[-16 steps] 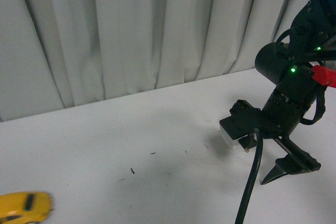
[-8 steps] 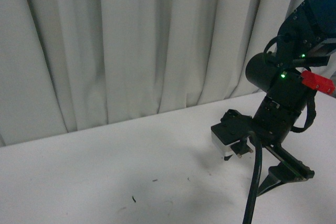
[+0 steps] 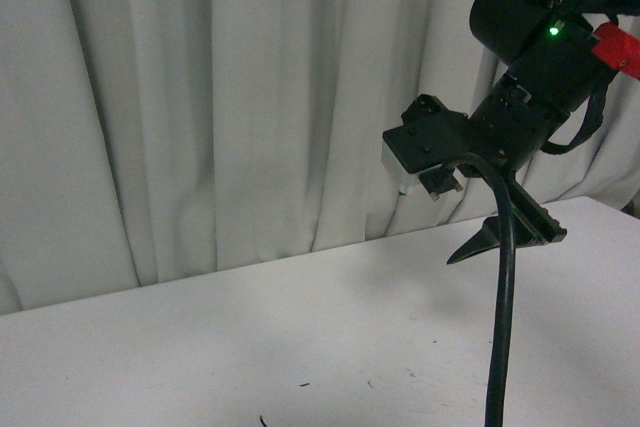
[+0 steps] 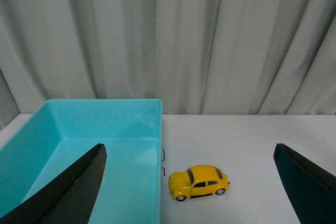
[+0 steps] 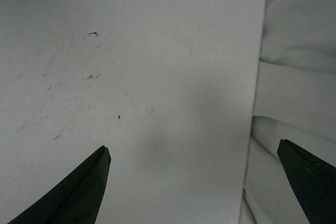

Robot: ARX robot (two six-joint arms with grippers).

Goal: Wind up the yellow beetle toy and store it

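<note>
Front view: compared with a second ago, my right arm [image 3: 540, 57] stands higher, now in the upper right of the frame before the pleated curtain [image 3: 200, 107]. The yellow beetle toy, then at the lower left edge, is out of this view. My right gripper [image 3: 520, 227] hangs clear above the white table [image 3: 250, 347].

Left wrist view: my left gripper [image 4: 187, 149] has its dark tapered fingers [image 4: 73, 190] spread wide, holding nothing. The yellow beetle toy [image 4: 198, 182], glossy and rounded, sits on its wheels just beside the smooth turquoise bin [image 4: 105, 124], apart from its wall.

Right wrist view: my right fingers [image 5: 79, 192] are wide apart and empty over matte, faintly scuffed tabletop.
</note>
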